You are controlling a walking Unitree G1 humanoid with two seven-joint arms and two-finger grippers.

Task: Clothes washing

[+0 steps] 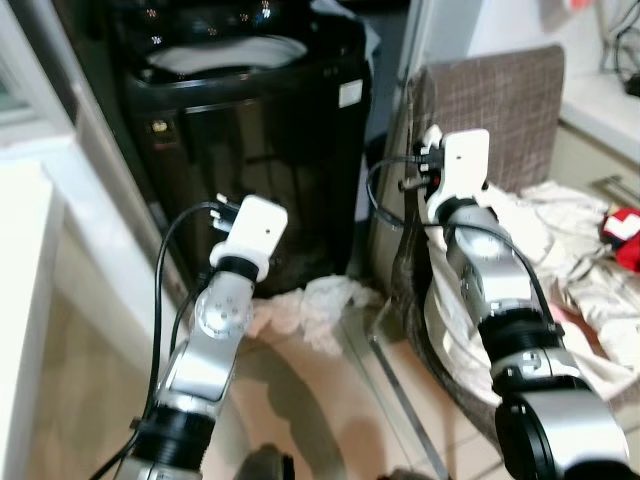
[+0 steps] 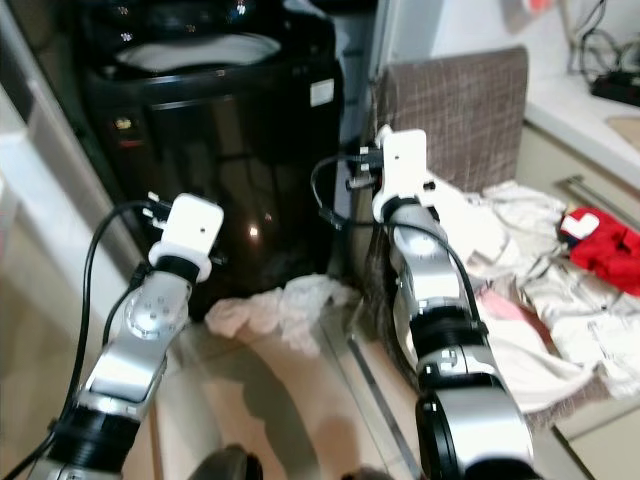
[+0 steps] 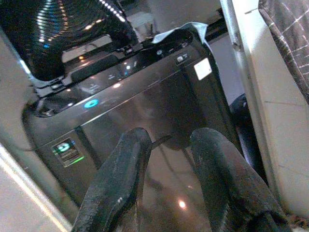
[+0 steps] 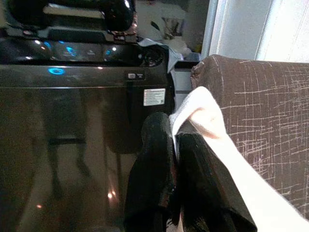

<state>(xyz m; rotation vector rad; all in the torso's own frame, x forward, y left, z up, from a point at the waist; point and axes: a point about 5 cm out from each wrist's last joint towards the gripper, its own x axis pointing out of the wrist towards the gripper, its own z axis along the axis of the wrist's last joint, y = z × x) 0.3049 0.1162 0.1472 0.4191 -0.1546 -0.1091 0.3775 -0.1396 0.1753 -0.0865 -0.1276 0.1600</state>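
A black top-loading washing machine (image 1: 260,130) stands ahead with its lid up. My right gripper (image 4: 174,130) is shut on a white garment (image 4: 203,113), held up beside the machine's right front corner; the garment trails back over a brown checked chair (image 1: 500,90). My left gripper (image 3: 171,140) is open with nothing between its fingers, close to the machine's glossy front panel. More pale clothes (image 1: 560,230) lie heaped on the chair seat behind my right arm (image 1: 480,270).
A crumpled white cloth (image 1: 320,300) lies on the tiled floor at the machine's base. A red garment (image 1: 625,235) sits on the heap at the far right. A white unit (image 1: 25,260) borders the left side, and a countertop (image 1: 605,105) runs behind the chair.
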